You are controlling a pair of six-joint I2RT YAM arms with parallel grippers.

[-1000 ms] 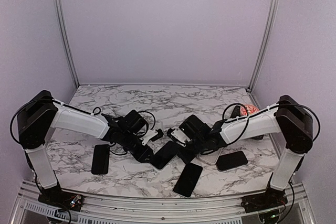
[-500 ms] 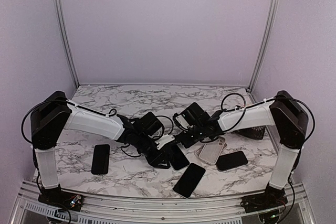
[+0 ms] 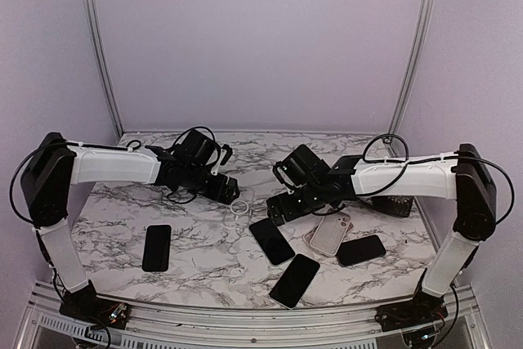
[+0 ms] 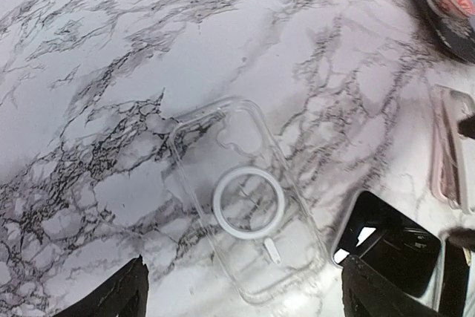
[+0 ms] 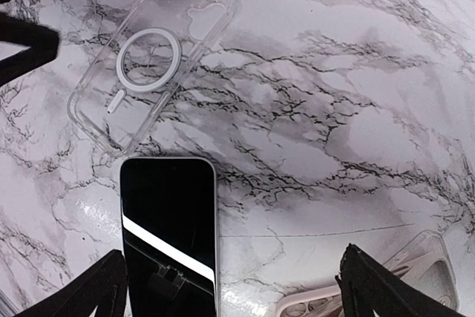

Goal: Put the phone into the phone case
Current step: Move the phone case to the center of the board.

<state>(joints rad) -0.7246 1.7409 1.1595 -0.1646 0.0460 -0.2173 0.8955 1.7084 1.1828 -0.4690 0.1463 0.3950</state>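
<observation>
The left end effector has its jaws spread wide and holds nothing. It hangs above the clear phone case, which lies flat and empty on the marble counter.

The right end effector also has its jaws spread wide and holds nothing. It hangs above the phone.

The phone lies flat with its glossy dark face up. It is just beside one short end of the clear phone case, and outside it.

A beige case lies to the right of the phone. Three dark handsets rest nearer the arm bases: one at far left, one at centre and one at right.
</observation>
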